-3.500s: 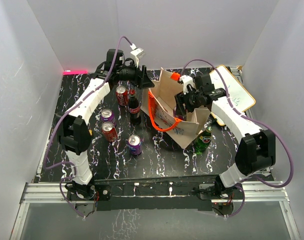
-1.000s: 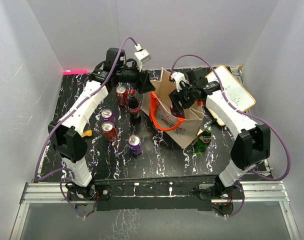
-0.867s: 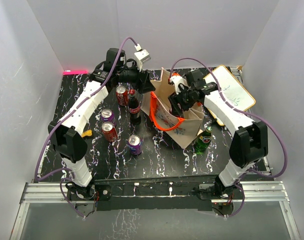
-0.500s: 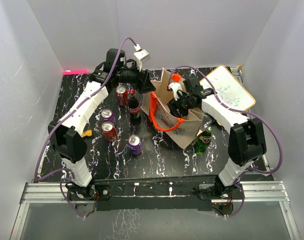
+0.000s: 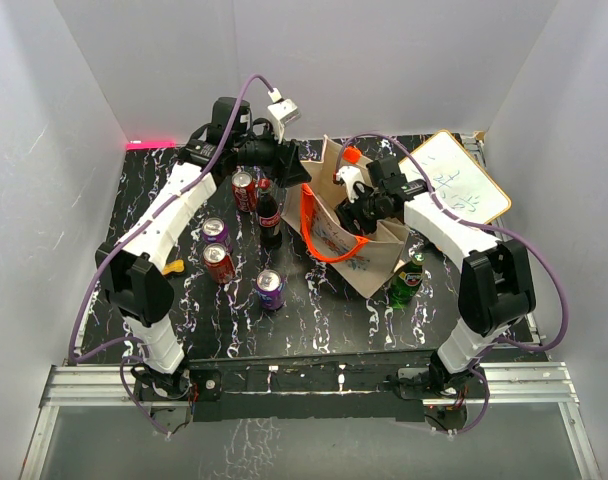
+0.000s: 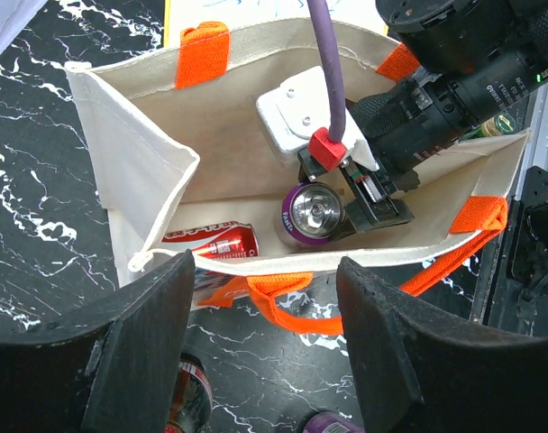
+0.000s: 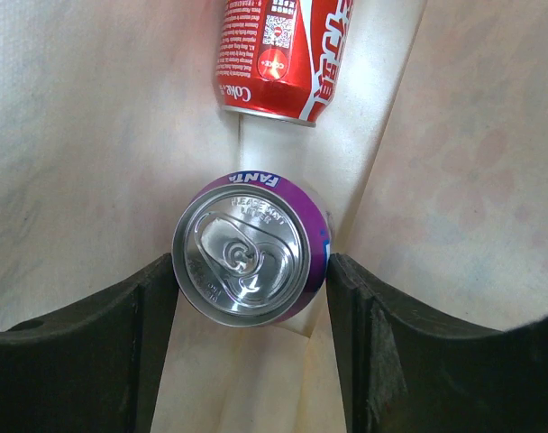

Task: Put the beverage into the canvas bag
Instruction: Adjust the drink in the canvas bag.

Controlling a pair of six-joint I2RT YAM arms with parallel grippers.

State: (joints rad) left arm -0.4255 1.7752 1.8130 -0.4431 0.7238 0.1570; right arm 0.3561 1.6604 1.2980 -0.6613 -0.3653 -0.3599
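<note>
Since the right arm has moved lower into the bag's opening, the right gripper [image 7: 251,266] now reaches down inside the canvas bag [image 5: 369,262], fingers clamped on an upright purple Fanta can [image 6: 313,215]. Nearest the bases, a second purple can [image 5: 270,288] and a green bottle [image 5: 406,280] stand on the table [image 5: 314,320]. A cola bottle [image 5: 269,213] stands just left of the bag. Over the bag's left rim the left gripper [image 6: 265,271] hangs with jaws spread, grasping nothing. Beyond the held can a red can [image 7: 278,59] lies on its side, and cloth walls crowd both fingers. A whiteboard [image 5: 464,185] lies behind.
</note>
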